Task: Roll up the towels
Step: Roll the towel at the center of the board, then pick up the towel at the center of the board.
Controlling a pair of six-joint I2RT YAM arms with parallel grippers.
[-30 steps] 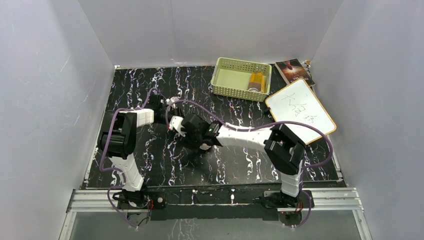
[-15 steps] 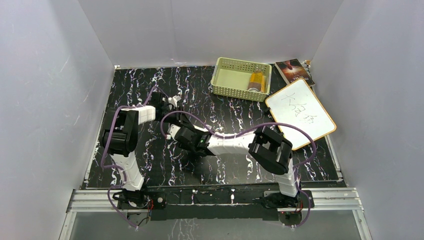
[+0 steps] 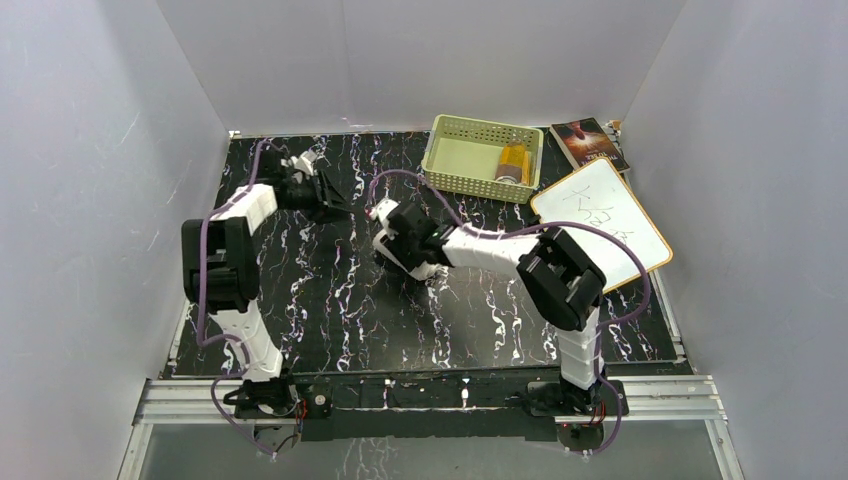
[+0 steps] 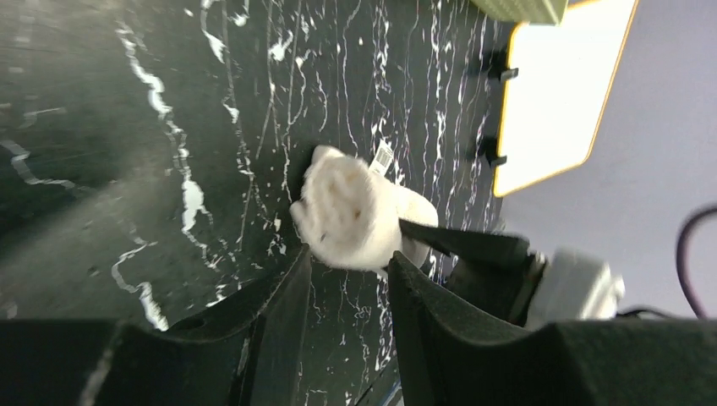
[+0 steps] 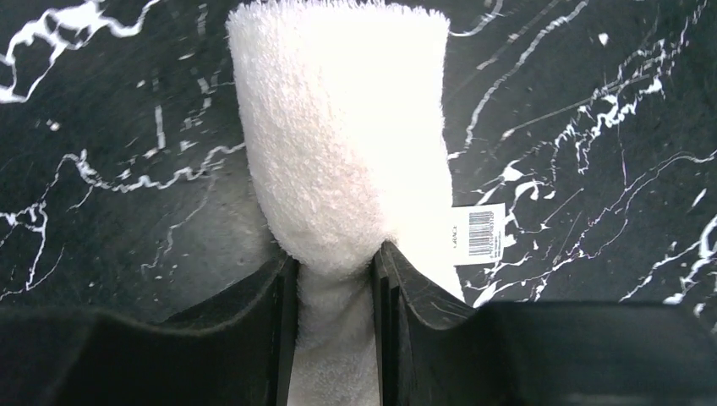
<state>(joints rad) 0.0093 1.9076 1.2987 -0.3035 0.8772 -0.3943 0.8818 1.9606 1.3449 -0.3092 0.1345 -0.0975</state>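
- Cream-white towel point(image 5: 338, 144): wound into a thick roll. It lies on the black marbled table point(image 3: 330, 320) near the middle, well left of the white board point(image 3: 600, 225). A barcode label point(image 5: 478, 233) sticks out at one side.
- Roll condition: the left wrist view shows a rounded end face with no loose tail trailing. The middle is squeezed narrow where it is gripped.
- Right tool point(image 5: 334, 258): pinching the middle of the roll, with both pads sunk into the pile.
- Left tool point(image 4: 349, 266): spread, with nothing between its fingers. It sits toward the far left of the table, apart from the roll and facing its end.
- Mustard-yellow and brown towel point(image 3: 513, 163): lies inside the pale basket point(image 3: 470, 128) at the far edge. It shows as a short cylinder, so it is probably already rolled, but it is too small to confirm.
- Progress, judged: rolling looks complete or nearly so on both items.
- Remaining, judged: set the cream-white roll down without letting it unwind. It may then join the other towel in the basket.
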